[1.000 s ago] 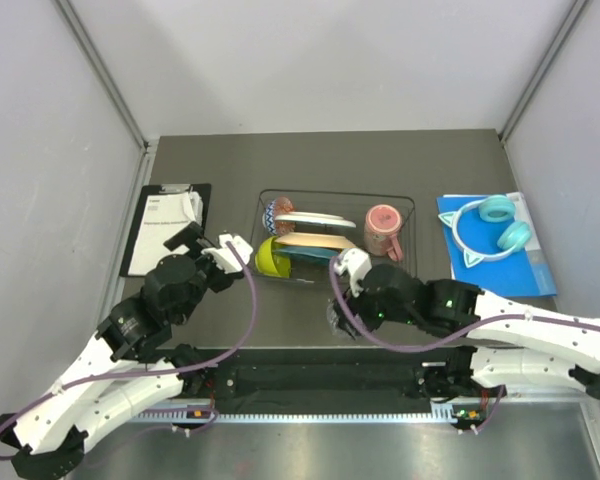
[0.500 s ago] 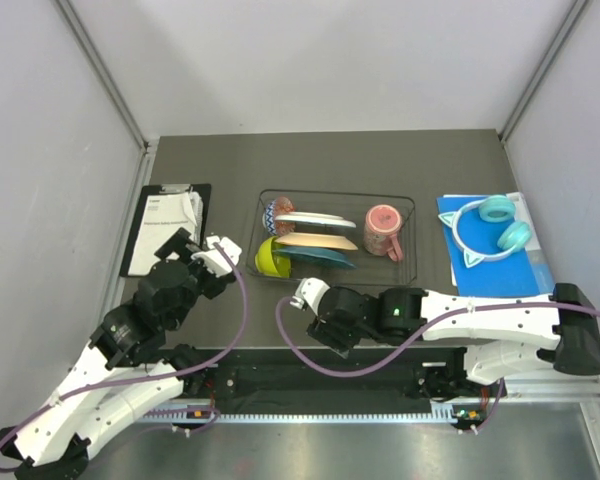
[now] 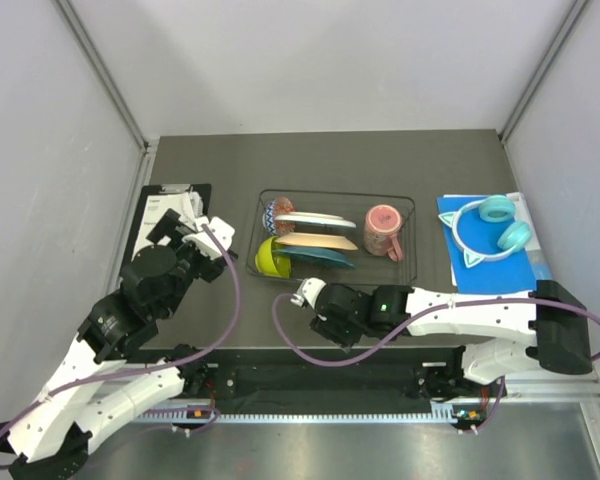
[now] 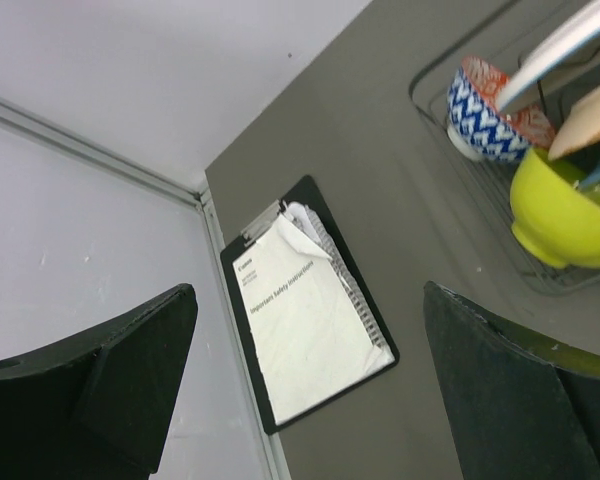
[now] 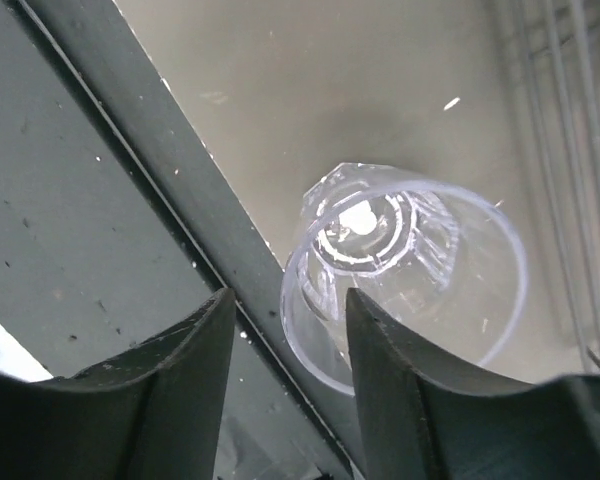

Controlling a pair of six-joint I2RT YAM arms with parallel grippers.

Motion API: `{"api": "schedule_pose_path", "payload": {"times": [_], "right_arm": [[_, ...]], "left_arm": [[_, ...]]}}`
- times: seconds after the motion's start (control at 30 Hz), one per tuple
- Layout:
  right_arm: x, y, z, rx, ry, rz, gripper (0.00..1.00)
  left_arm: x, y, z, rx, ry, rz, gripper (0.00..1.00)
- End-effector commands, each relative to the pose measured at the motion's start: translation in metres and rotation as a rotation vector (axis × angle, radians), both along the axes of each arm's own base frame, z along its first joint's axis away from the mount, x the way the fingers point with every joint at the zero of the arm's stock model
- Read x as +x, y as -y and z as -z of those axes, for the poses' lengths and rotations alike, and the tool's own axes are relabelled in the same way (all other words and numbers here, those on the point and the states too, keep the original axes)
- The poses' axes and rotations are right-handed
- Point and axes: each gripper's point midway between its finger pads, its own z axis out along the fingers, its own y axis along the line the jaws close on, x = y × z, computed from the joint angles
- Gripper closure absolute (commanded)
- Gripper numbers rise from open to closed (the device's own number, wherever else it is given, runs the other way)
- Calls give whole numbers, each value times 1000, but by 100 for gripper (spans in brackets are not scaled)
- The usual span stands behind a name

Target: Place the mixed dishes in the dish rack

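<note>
Counting what sits in the rack (image 3: pixel 405 205), I find six dishes loaded. The white plate (image 3: pixel 315 219), peach plate (image 3: pixel 315 241) and teal plate (image 3: pixel 325 259) lie side by side in the middle. The green bowl (image 3: pixel 270 258) and patterned bowl (image 3: pixel 278 210) sit at the left end and the mug (image 3: pixel 383 230) at the right.

Only the glass (image 5: pixel 410 270) is left. It stands on the table (image 3: pixel 380 160) just outside the rack's near side, mouth up as far as I can judge.

My right gripper (image 5: pixel 290 320) is down at it. Its jaws stand about halfway apart with the glass's near wall between them. I see a gap on the outer side, so I judge nothing is clamped yet.

My left gripper (image 4: pixel 310 380) hangs with its jaws wide and empty, off by the clipboard (image 4: pixel 310 320), well apart from the rack.

By my reckoning the job is nearly done: grip the glass, lift it, set it in a free spot.
</note>
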Motion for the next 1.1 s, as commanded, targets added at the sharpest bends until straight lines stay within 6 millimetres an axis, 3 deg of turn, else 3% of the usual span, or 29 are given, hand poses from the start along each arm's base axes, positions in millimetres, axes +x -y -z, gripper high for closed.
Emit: {"api": "schedule_pose_path", "payload": {"times": [0.0, 0.07, 0.1, 0.13, 0.2, 0.33, 0.43, 0.47, 0.53, 0.57, 0.63, 0.67, 0.7, 0.73, 0.77, 0.8, 0.83, 0.87, 0.9, 0.93, 0.97, 1.07], "right_arm": [[1, -13, 1, 35, -35, 4, 55], [-1, -17, 3, 26, -59, 1, 66], [-1, -18, 4, 28, -66, 4, 72], [-2, -20, 6, 27, -76, 4, 84], [-2, -22, 6, 29, -80, 8, 96], [5, -31, -23, 97, -46, 28, 100], [9, -46, -72, 203, -19, 33, 100], [11, -56, -101, 272, -4, 31, 100], [13, -59, -137, 356, 18, 33, 100], [15, -66, -168, 428, 36, 34, 100], [17, -69, -206, 531, 63, 35, 100], [19, -72, -235, 607, 81, 40, 100], [19, -75, -252, 660, 89, 37, 100], [22, -80, -282, 770, 117, 37, 100], [24, -83, -300, 843, 124, 47, 100], [25, -86, -315, 910, 127, 45, 100], [29, -93, -344, 1037, 144, 27, 100], [30, -95, -357, 1095, 137, 31, 100], [33, -98, -367, 1138, 142, 29, 100], [40, -100, -381, 1194, 161, 35, 100], [44, -100, -393, 1231, 164, 43, 100], [58, -90, -418, 1340, 161, 59, 100]], "left_arm": [[8, 6, -58, -119, 112, -10, 1], [12, 11, -61, -117, 93, -5, 1], [12, 11, -73, -135, 105, -6, 1], [15, 15, -73, -129, 93, -4, 1], [14, 17, -85, -148, 102, 6, 1], [18, 20, -97, -172, 120, 4, 1], [21, 26, -116, -241, 141, 6, 1], [18, 25, -134, -292, 167, 8, 1], [22, 31, -151, -334, 182, 10, 1], [17, 28, -177, -404, 220, 13, 1], [21, 34, -196, -453, 228, 22, 1], [14, 31, -220, -518, 260, 33, 1], [13, 33, -229, -540, 265, 44, 1], [22, 43, -231, -543, 246, 47, 1], [15, 41, -251, -582, 258, 68, 1], [17, 46, -257, -586, 253, 75, 1], [32, 60, -256, -568, 226, 75, 1], [25, 54, -281, -601, 263, 82, 1], [27, 55, -292, -613, 276, 80, 1], [44, 69, -291, -600, 250, 72, 1], [31, 58, -324, -676, 312, 80, 1], [35, 67, -327, -714, 283, 90, 1]]}}
